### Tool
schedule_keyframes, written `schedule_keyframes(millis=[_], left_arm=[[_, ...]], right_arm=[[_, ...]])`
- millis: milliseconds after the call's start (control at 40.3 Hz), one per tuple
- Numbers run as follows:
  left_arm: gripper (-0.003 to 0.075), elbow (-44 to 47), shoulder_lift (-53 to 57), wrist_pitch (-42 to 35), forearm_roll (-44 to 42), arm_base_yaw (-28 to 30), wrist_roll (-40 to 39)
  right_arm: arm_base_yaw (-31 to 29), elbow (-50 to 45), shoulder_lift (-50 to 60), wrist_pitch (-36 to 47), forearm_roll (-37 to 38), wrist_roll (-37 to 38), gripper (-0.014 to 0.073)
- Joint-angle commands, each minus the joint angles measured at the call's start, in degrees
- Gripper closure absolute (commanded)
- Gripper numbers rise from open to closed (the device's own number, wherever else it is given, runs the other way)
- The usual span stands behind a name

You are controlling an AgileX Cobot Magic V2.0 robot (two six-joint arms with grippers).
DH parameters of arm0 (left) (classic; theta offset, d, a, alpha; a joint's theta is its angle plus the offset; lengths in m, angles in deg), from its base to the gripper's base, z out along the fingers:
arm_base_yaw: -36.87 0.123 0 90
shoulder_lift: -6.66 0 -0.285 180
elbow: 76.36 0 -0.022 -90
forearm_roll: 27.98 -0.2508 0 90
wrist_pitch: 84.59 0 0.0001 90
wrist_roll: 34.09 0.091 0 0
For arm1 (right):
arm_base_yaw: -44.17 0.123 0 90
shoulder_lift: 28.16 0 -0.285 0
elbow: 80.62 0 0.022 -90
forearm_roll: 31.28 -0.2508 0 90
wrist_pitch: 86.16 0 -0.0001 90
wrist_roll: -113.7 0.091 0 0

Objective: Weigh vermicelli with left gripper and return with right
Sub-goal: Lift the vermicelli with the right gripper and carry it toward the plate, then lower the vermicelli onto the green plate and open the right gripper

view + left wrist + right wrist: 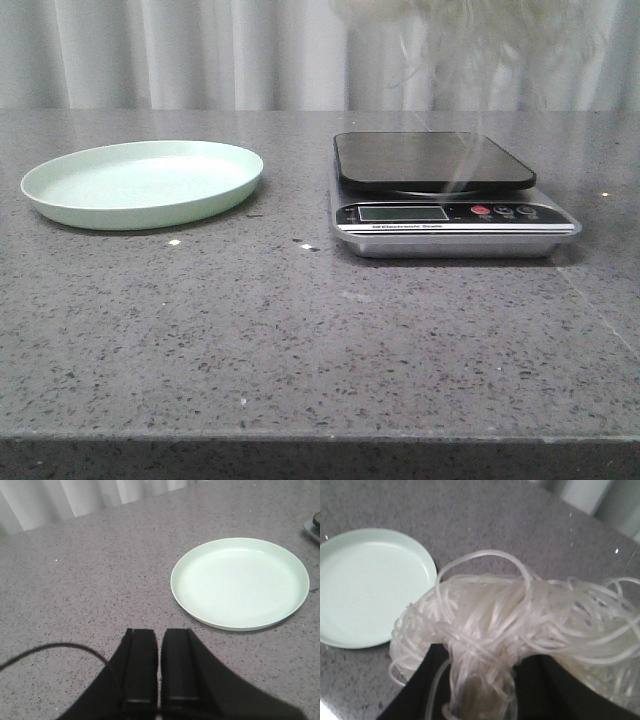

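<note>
The vermicelli point(470, 30) hangs as a whitish tangle at the top edge of the front view, above the scale point(430, 160), with a few strands trailing down toward its black platform. In the right wrist view my right gripper point(480, 680) is shut on the vermicelli point(510, 615), whose loops spill over both black fingers. The pale-green plate point(140, 183) lies empty at the left of the table. My left gripper point(160, 635) is shut with nothing in it, well above the table, with the plate point(240, 582) a short way ahead of its fingers. Neither gripper shows in the front view.
The scale's display and buttons point(500, 211) face the table's front edge. White curtains point(200, 50) hang behind the grey speckled table. A thin black cable point(50, 650) loops beside the left fingers. The plate point(365, 587) also shows beyond the held tangle.
</note>
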Motion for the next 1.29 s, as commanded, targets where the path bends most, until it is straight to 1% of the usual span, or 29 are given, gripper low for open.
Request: schedule_keyframes(millis=[0, 124, 273, 446, 595, 719, 893, 1265], left_arm=[[0.0575, -1.4, 0.0, -4.2, -0.9, 0.1, -0.5], [0.0575, -1.4, 0.0, -4.3, -0.9, 0.1, -0.5], [0.0575, -1.4, 0.0, -4.7, -0.9, 0.1, -0.5], [0.0575, -1.4, 0.0, -5.4, -0.9, 0.1, -0.5], [0.0575, -1.4, 0.0, -5.6, -0.9, 0.1, -0.5], [0.0575, -1.4, 0.0, -5.6, -0.9, 0.1, -0.5], [0.0575, -1.4, 0.0, -5.6, -0.9, 0.1, -0.5], [0.0575, -1.4, 0.0, -5.8, -0.9, 0.1, -0.5]], right_arm=[[1.3, 6.6, 2.4, 4.9, 0.8, -0.6, 0.0442], [4.4, 11.9, 1.3, 5.5, 0.8, -0.6, 0.0442], [9.2, 17.1, -3.0, 5.7, 0.8, -0.6, 0.0442], [14.0, 20.8, -10.6, 6.4, 0.8, -0.6, 0.0442], [16.7, 22.1, -17.2, 9.8, 0.8, -0.6, 0.0442], [17.8, 22.1, -22.0, 12.5, 0.8, -0.6, 0.0442], [18.1, 22.1, -27.1, 13.8, 0.8, -0.6, 0.0442], [18.1, 22.1, -33.3, 16.2, 0.8, -0.6, 0.0442]])
